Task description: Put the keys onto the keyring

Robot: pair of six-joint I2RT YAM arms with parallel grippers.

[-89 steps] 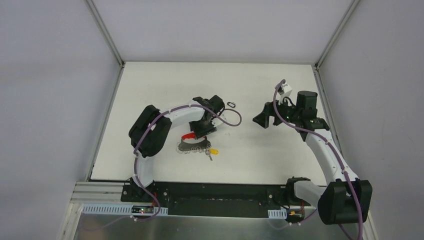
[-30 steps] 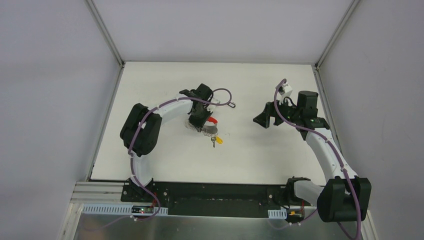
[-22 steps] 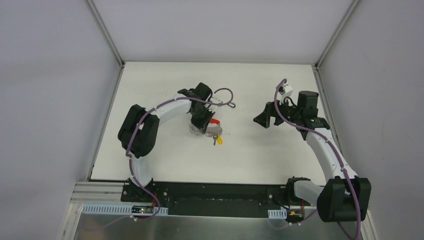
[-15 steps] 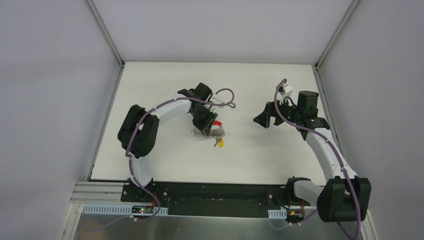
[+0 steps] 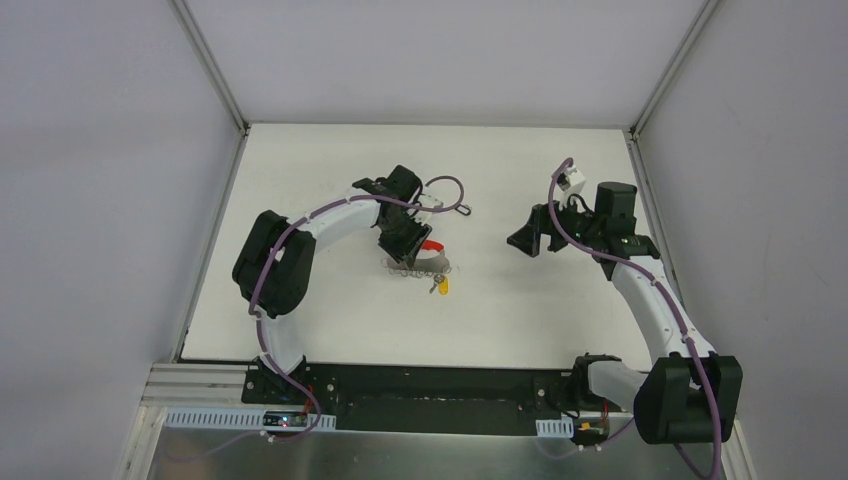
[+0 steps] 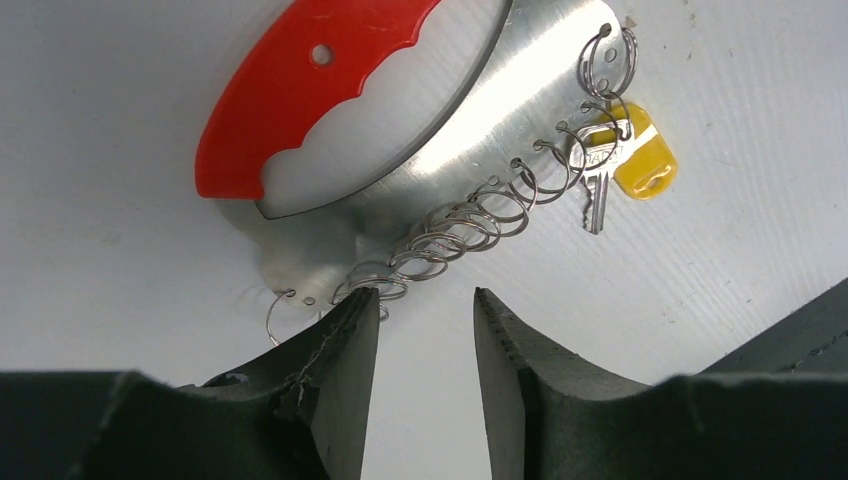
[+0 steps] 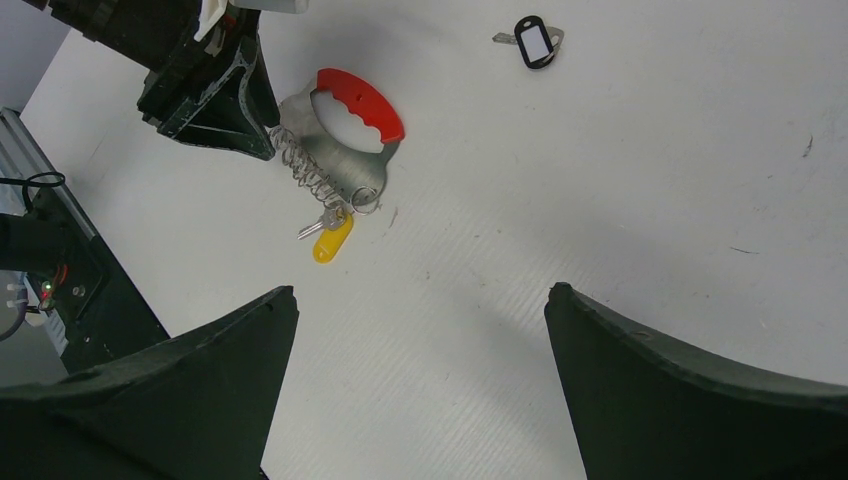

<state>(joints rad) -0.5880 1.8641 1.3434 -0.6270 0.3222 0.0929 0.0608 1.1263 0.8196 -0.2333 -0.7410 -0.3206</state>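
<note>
The keyring and a key lie on the white table: a curved metal plate with a red handle (image 6: pixel 300 90), a row of silver rings (image 6: pixel 470 215) and a yellow-headed key (image 6: pixel 640 155). The bunch also shows in the right wrist view (image 7: pixel 340 140). My left gripper (image 5: pixel 400 252) is open and low over the table, holding nothing. Its left fingertip (image 6: pixel 350 330) overlaps the near end of the ring row, and bare table shows between the jaws. Another key (image 5: pixel 462 209), with a small black tag (image 7: pixel 537 42), lies apart behind the bunch. My right gripper (image 5: pixel 520 240) is wide open, empty, and hovers to the right.
The left arm's purple cable (image 5: pixel 446 190) loops just beside the black-tagged key. Grey walls bound the table at left, back and right. The black base rail (image 5: pixel 430 385) runs along the near edge.
The left gripper has moved the bunch from the front middle back toward the black-tagged key, then shifted it slightly right. The bunch now rests on the table. The right arm has not moved.
</note>
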